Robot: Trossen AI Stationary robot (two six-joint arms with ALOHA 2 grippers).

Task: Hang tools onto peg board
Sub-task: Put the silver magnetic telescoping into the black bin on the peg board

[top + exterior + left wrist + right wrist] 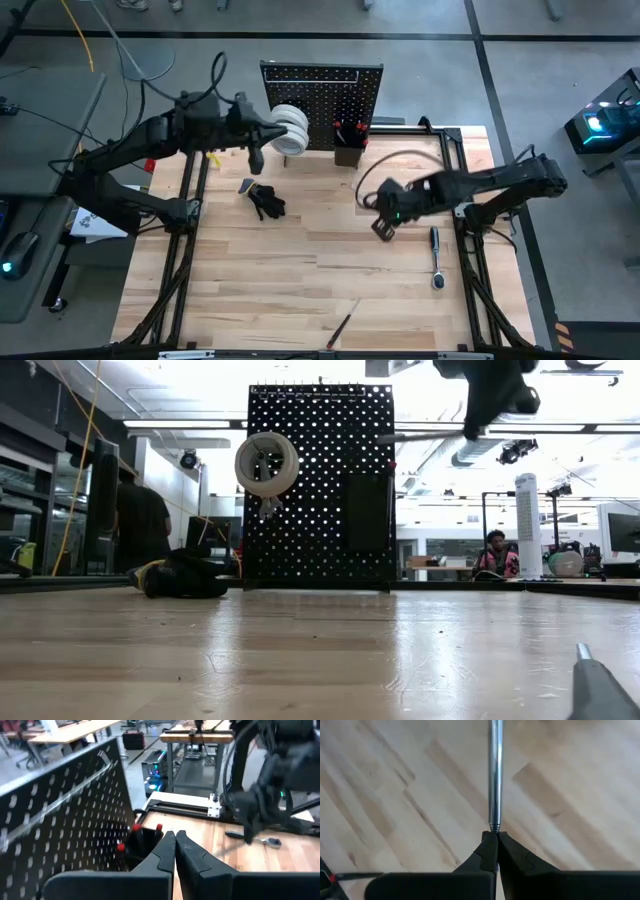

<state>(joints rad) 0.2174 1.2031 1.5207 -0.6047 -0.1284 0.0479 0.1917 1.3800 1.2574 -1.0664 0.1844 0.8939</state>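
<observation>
Right gripper (493, 840) pinching thin metal rod (493, 775) at its end (likely carrying it to peg board (322, 95), well beyond it). Left gripper (175, 845) pressed together, empty, beside tape rolls (289, 127) hung on board.

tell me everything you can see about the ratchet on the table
The ratchet is a slim, silver, metal-looking tool lying flat on the bare wooden table, near its right side. Its rounded head points toward the front edge and its handle toward the peg board. Nothing touches it; the right gripper, shut, hangs beside it.
</observation>
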